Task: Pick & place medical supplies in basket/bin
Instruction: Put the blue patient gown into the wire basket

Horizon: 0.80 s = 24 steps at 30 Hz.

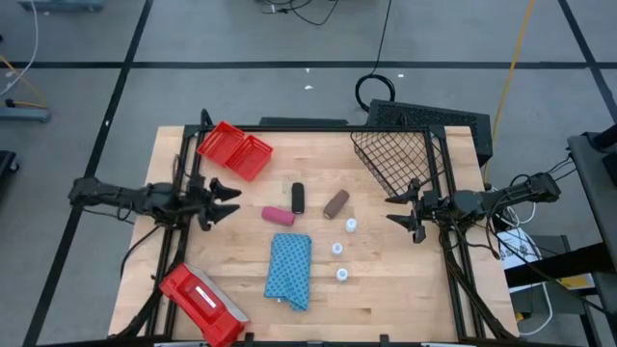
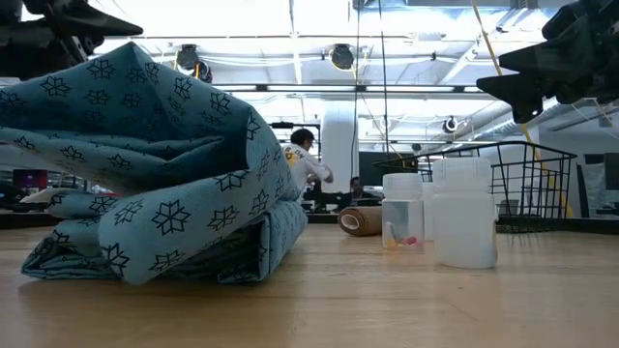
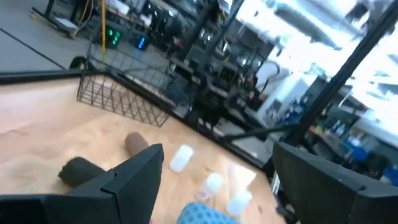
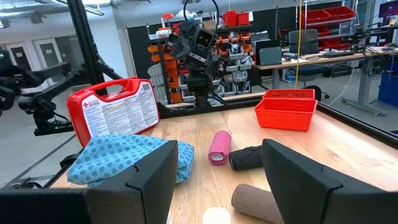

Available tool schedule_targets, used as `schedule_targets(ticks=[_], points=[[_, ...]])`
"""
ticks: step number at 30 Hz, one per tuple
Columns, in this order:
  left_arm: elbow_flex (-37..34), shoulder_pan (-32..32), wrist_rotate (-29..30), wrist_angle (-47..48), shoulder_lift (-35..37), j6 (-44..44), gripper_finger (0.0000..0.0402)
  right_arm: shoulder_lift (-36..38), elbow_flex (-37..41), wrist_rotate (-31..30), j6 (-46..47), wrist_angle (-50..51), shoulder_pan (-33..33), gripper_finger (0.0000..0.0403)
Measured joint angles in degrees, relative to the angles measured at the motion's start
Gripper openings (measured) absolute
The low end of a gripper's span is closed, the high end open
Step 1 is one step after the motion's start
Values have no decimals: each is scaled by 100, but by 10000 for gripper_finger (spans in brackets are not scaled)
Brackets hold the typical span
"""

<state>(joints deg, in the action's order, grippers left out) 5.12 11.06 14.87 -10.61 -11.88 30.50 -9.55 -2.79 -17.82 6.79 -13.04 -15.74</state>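
On the wooden table lie a blue patterned folded cloth [image 1: 289,270], a pink roll [image 1: 278,216], a black roll [image 1: 298,198], a brown roll [image 1: 335,203] and three small white bottles [image 1: 338,249]. The black wire basket [image 1: 395,154] lies at the far right. The red two-compartment bin [image 1: 234,149] rests at the far left. My left gripper [image 1: 227,198] hovers open at the table's left side, pointing level toward the rolls. My right gripper [image 1: 400,210] hovers open at the right side, beside the basket. Both are above the table and hold nothing.
A flat red case with a white label [image 1: 201,304] lies at the near left corner. Black frame bars [image 1: 183,183] run along the table's left and right sides. Bare wood shows between the bin and the basket. A person [image 2: 308,164] is in the room beyond the table.
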Motion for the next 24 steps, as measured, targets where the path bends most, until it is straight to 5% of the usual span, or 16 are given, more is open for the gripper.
schedule_targets(ticks=[5,10,18,24], points=[[748,243,13,-32,-1784,66,310,-2,0,0,0,0,1,222],[2299,681,-179,1176,-3775,421,310,-2,-1,-1,0,0,1,222],[4709,981,-711,3758,-6248,2948,310,-4,0,-2,0,0,-1,221],[5076,1061,-739,3719,-7388,4830,310,-4,-1,-1,0,0,2,222]])
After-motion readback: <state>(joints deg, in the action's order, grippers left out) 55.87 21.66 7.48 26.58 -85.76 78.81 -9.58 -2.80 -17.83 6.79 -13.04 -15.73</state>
